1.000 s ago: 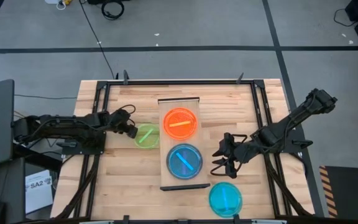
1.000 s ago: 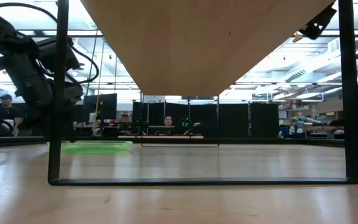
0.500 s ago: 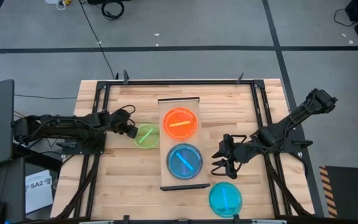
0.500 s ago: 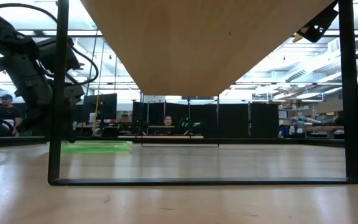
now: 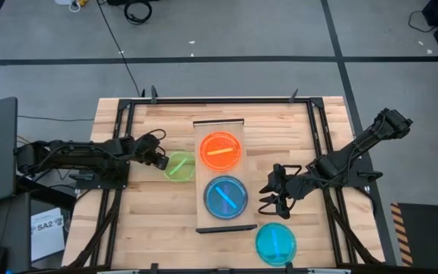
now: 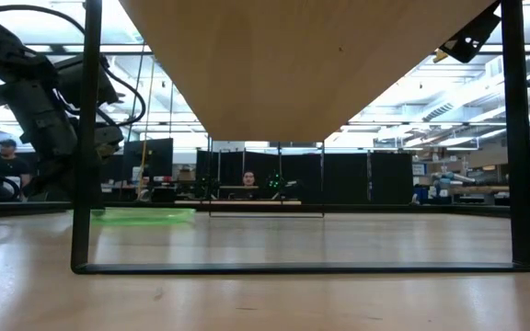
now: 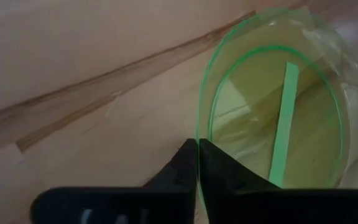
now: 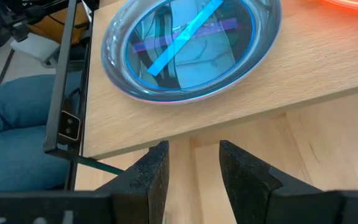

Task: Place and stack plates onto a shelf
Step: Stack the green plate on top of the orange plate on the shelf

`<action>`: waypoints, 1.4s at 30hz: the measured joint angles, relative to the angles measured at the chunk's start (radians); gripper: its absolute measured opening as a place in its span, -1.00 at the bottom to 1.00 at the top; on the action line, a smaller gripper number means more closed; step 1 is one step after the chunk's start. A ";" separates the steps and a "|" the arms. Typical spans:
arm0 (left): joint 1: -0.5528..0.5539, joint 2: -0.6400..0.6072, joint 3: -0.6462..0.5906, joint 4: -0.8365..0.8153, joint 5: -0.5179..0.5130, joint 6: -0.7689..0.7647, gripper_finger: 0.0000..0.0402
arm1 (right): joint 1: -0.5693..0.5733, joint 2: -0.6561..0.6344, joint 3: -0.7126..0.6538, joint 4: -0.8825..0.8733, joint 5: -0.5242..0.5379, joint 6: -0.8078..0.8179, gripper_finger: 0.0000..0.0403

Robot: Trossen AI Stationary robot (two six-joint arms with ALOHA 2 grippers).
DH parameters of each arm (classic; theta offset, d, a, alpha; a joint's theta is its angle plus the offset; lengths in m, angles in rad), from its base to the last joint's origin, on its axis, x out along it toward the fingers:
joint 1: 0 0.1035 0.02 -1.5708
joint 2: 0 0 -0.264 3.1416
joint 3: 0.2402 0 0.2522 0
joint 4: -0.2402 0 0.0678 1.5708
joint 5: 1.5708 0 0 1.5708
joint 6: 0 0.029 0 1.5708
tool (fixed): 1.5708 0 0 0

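A lime green plate (image 5: 179,166) lies flat on the table left of the shelf (image 5: 219,125); in the low view this green plate (image 6: 141,215) rests on the table top. My left gripper (image 5: 163,161) is shut on its left rim. On the shelf sit an orange plate (image 5: 220,151) and a blue plate (image 5: 226,197), which shows a pink edge under it in the right wrist view (image 8: 185,43). My right gripper (image 5: 265,194) hovers open beside the shelf's right edge, holding nothing. My left gripper pinches the green plate's rim (image 7: 199,132) between its two fingers, one inside the plate and one outside, at the edge toward the table's left. The fingers slant down from the table's left side. The plate still lies flat on the table.
A cyan plate (image 5: 275,243) lies on the table near the front edge, right of the shelf's near end. The shelf's thin dark frame (image 6: 86,138) stands between the low camera and my left arm. People sit in the room beyond the table.
My left gripper has shut on the green plate's rim without moving from its place. The plate has stayed flat on the table.
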 joint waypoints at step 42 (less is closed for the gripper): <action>0.001 -0.004 0.756 -0.799 -0.131 0.219 -0.97 | 0.000 0.000 0.000 0.006 -0.002 0.000 -0.27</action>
